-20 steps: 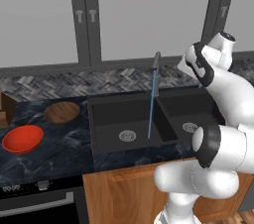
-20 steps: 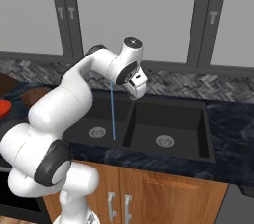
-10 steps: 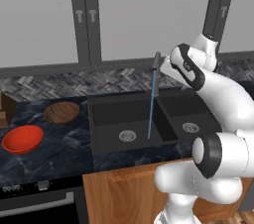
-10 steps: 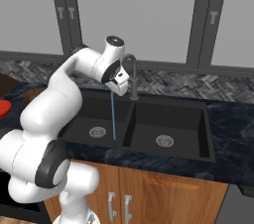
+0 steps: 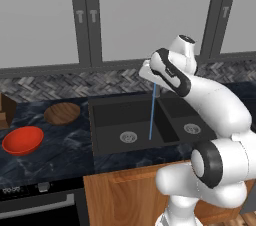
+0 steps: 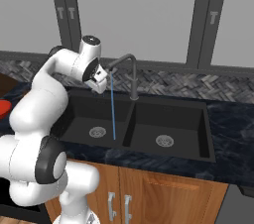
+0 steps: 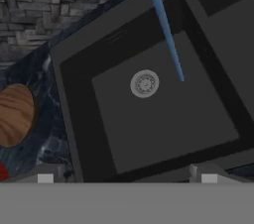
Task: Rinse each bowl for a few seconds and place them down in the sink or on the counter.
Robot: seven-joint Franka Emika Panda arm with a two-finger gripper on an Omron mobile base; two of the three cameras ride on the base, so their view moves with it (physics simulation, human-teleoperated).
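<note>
While water is running, nothing is being rinsed yet.
counter point(image 5: 60, 157): dark marbled worktop is carrying both bowls on its stretch left of the sink, likely staged there as the dirty side.
red bowl point(image 5: 22, 140): is sitting nearest the front edge of that left stretch, close to the far-left end, upright and untouched; probably the harder reach.
wooden bowl point(image 5: 62, 113): is resting further back, close to the sink's left rim and apart from the red one; hand view is catching it too point(image 7: 15, 114). Judging it the natural first pick, being closest to the stream.
sink point(image 6: 171, 161): black double basin is lying empty, so either half is free for setting bowls down.
water stream point(image 6: 112, 109): is falling into the left basin, landing beside the drain point(image 6: 97, 131) near the divider.
gripper point(image 6: 100, 79): is hovering above the left basin beside the stream, fingers spread wide and holding nothing; looks like it is heading left for a bowl.
faucet point(image 6: 130, 72): dark gooseneck is standing at the back edge over the divider, spout swung to the left basin, so rinsing should be happening there.
</note>
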